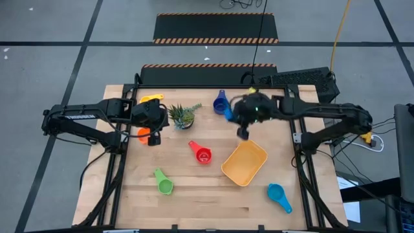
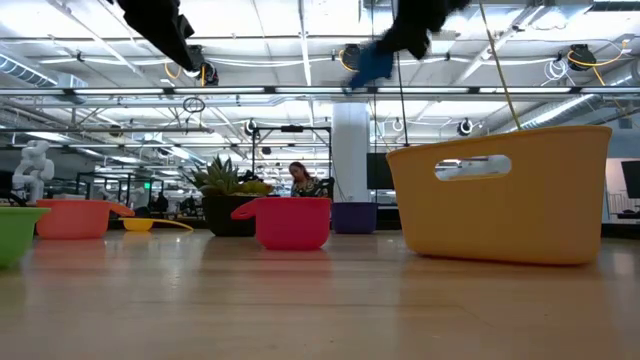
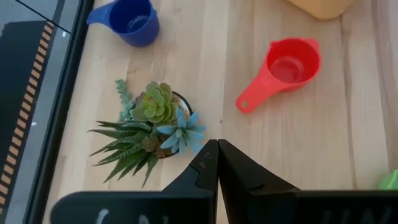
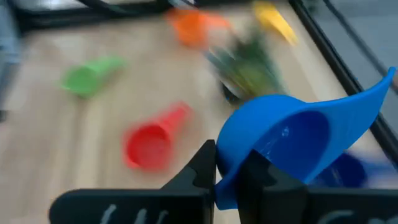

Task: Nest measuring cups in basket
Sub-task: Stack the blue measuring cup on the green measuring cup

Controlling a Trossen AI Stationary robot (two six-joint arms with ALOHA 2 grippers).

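My right gripper [image 4: 230, 163] is shut on a blue measuring cup [image 4: 292, 143] and holds it high over the table's far middle [image 1: 228, 114], above a dark blue cup [image 1: 220, 102]. My left gripper [image 3: 217, 146] is shut and empty, hovering beside the small plant [image 1: 182, 115]. An orange cup [image 1: 143, 134] stands under the left arm, and a yellow cup [image 1: 151, 98] lies at the far left. A red cup [image 1: 203, 155], a green cup [image 1: 163, 182] and a light blue cup [image 1: 279, 195] stand on the table. The orange-yellow basket [image 1: 244, 163] rests on the table with nothing in it. My right gripper pinches the blue cup's wall at the rim [image 4: 227, 180], on the side opposite the handle [image 4: 373, 93]. One finger [image 4: 255, 171] seems to be inside the bowl and the other outside. The cup is lifted clear and tilted, its opening toward the wrist camera.
The spiky potted plant [image 3: 152, 127] stands right in front of my left fingertips. Bare wood lies along the near edge between the green and light blue cups. The black table frame runs along the left, right and far edges.
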